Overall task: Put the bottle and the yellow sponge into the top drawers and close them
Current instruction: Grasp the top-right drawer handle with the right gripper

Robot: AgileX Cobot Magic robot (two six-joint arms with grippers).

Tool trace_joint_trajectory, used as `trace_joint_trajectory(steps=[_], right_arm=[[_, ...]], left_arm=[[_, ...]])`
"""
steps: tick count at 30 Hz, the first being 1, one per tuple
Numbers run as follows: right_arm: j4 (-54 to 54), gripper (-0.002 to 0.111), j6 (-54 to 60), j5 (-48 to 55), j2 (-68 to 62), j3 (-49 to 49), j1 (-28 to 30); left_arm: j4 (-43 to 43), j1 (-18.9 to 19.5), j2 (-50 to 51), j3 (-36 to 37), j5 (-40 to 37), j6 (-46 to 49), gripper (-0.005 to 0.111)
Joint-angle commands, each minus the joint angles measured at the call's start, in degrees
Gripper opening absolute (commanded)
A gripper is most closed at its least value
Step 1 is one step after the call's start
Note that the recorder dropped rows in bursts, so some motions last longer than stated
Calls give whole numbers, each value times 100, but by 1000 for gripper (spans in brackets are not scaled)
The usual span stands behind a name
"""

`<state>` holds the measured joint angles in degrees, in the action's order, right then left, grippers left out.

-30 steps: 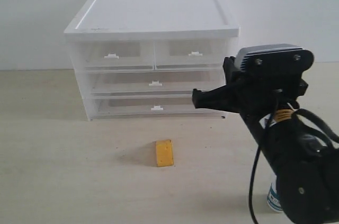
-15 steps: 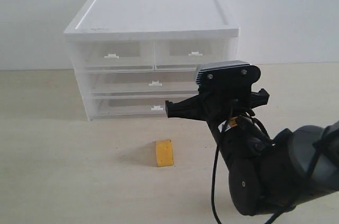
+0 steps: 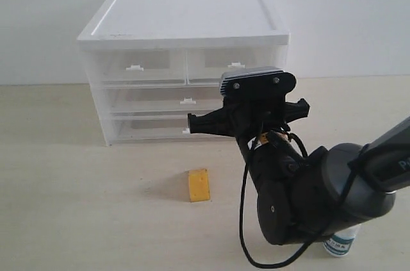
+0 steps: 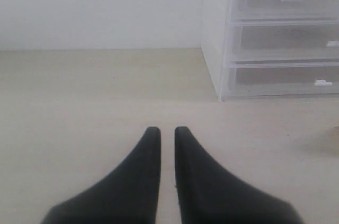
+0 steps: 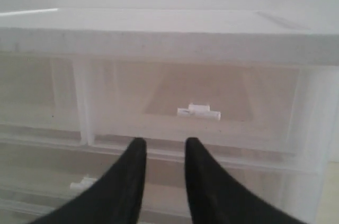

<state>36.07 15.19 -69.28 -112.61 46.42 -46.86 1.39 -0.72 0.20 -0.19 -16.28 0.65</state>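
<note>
The yellow sponge [image 3: 198, 185] lies on the table in front of the cabinet [image 3: 186, 18]. The top drawers, left [image 3: 138, 66] and right [image 3: 230, 64], are both closed. Low at the right, the bottle [image 3: 339, 244] peeks out from behind my right arm [image 3: 256, 107]. My right gripper [image 5: 164, 142] is open and empty, just below the right top drawer's white handle [image 5: 198, 112] and short of it. My left gripper [image 4: 163, 130] hovers shut and empty over bare table, to the left of the cabinet [image 4: 275, 33].
Two full-width drawers [image 3: 187, 101] sit closed beneath the top pair. A white wall stands behind the cabinet. My right arm's bulky base [image 3: 320, 200] fills the lower right of the exterior view and hides part of the cabinet's right front.
My right arm has swung left and toward the cabinet front. The bottle, hidden half a second ago, shows again behind the arm. Sponge and drawers have not moved.
</note>
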Motion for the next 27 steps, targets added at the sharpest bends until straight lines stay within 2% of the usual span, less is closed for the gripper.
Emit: trace_joint_trajectory(steps=[1, 3, 5, 11, 19, 27], right_arm=[[50, 51, 17, -69, -4, 107, 4], [180, 63, 17, -69, -4, 149, 29], [207, 67, -37, -69, -4, 180, 111], [60, 68, -347, -69, -4, 180, 351], [-161, 68, 456, -69, -4, 512, 420], [-83, 68, 631, -69, -183, 573, 420]], left_arm=[[6, 15, -20, 19, 35, 21, 10], [6, 15, -20, 19, 35, 21, 10], [6, 15, -20, 19, 35, 21, 10], [6, 15, -20, 19, 35, 21, 10], [6, 15, -20, 19, 35, 21, 10], [6, 15, -20, 19, 35, 21, 10]])
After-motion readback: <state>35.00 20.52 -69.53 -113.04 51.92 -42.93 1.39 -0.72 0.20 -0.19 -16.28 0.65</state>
